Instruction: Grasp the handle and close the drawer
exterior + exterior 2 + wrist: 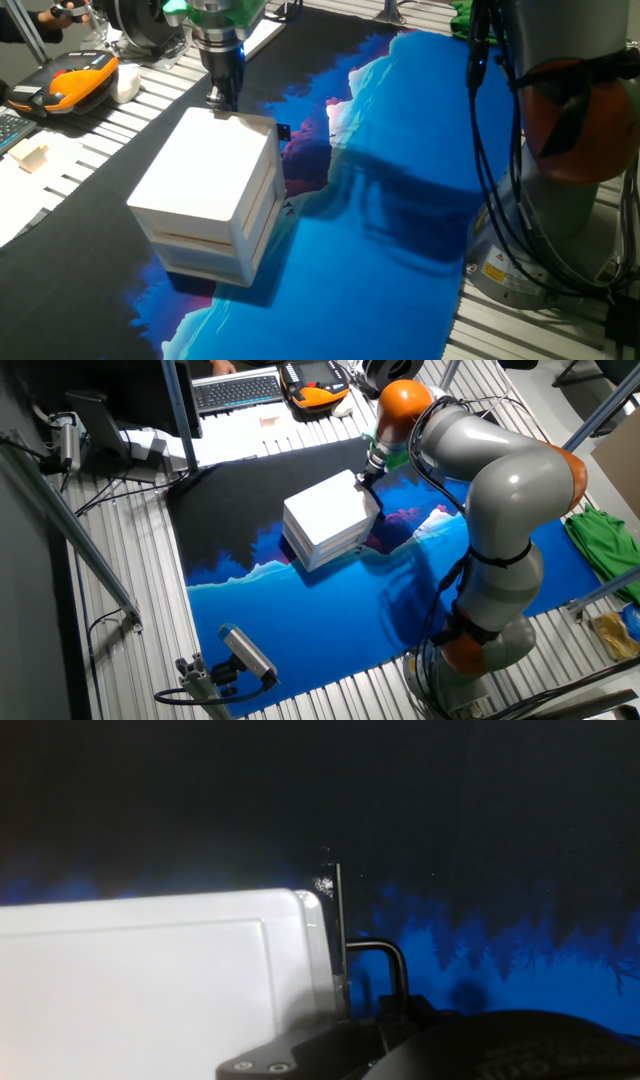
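So my gripper [220,98] is pointing straight down, parked right at the far top edge of the little white cabinet [208,195]. Honestly can't tell how far apart my jaws are: in the fixed views the fingers look like one dark lump, and my own hand view cuts them off at the bottom. What the hand view does show is a thin dark handle [385,965], a bent bar, sitting just beside the white face, right below me. Whether I actually have hold of it, no idea from these shots.

The drawer [245,205] is the top tier of that cabinet, same width as the whole box. From the side it sits about flush with the rest of the body, with a thin tan strip showing under it.

Arm pose: big grey arm [505,510] rising from its base at the table's edge, bent over at the orange joint and reaching across to the cabinet, wrist dropping vertical.

The cabinet stands on a blue and black mat [390,250]. Past it there's an orange and black handheld device [75,82] and a keyboard [237,391] on the slatted table [540,320].
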Robot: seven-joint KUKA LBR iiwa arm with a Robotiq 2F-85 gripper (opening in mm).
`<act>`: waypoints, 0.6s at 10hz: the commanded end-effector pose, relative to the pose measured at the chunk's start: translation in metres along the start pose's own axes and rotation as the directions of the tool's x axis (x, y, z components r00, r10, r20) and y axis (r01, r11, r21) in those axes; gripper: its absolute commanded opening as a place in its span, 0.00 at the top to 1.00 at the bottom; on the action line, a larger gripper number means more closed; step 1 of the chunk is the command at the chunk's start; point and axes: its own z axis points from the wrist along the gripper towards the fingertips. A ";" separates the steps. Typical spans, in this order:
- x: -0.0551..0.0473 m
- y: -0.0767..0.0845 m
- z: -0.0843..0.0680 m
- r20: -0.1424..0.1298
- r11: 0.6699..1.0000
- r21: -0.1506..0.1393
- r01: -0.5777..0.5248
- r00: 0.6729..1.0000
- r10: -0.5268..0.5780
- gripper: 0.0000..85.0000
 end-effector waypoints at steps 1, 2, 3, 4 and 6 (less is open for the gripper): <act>-0.001 0.000 -0.001 0.002 1.000 -0.008 -0.002 1.000 0.002 0.80; -0.001 0.000 -0.001 0.003 1.000 -0.019 0.000 1.000 0.000 0.80; -0.001 -0.001 0.000 -0.004 0.999 -0.032 0.010 1.000 -0.010 1.00; -0.001 -0.001 0.000 -0.013 0.999 -0.048 0.019 1.000 -0.020 1.00; -0.001 -0.001 0.001 -0.015 0.998 -0.058 0.028 0.999 -0.029 1.00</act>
